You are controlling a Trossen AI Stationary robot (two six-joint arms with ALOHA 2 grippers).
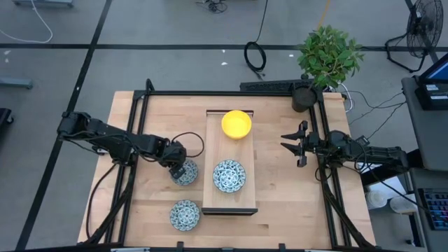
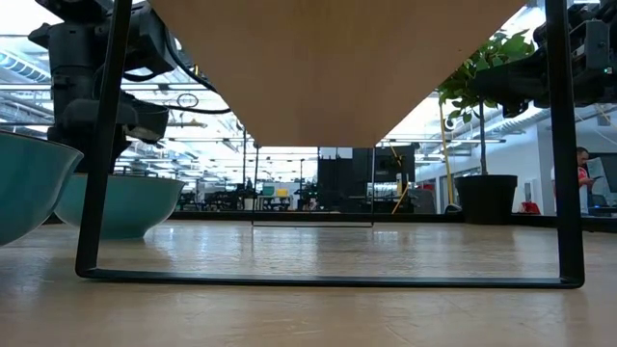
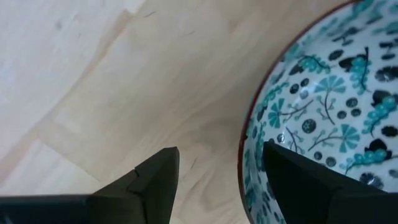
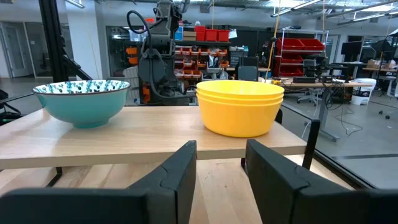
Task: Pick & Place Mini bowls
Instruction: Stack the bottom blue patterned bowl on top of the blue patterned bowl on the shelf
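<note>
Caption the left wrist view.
Left end effector, open, straddles the rim of a patterned mini bowl on the wooden table.

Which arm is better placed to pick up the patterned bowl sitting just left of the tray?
Left. The left gripper is open right at that patterned bowl, one finger inside its rim. The right gripper hangs empty beyond the wooden tray.

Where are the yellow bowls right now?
The yellow bowls sit stacked at the far end of the wooden tray in the high view, beyond the patterned bowl on that tray.
</note>
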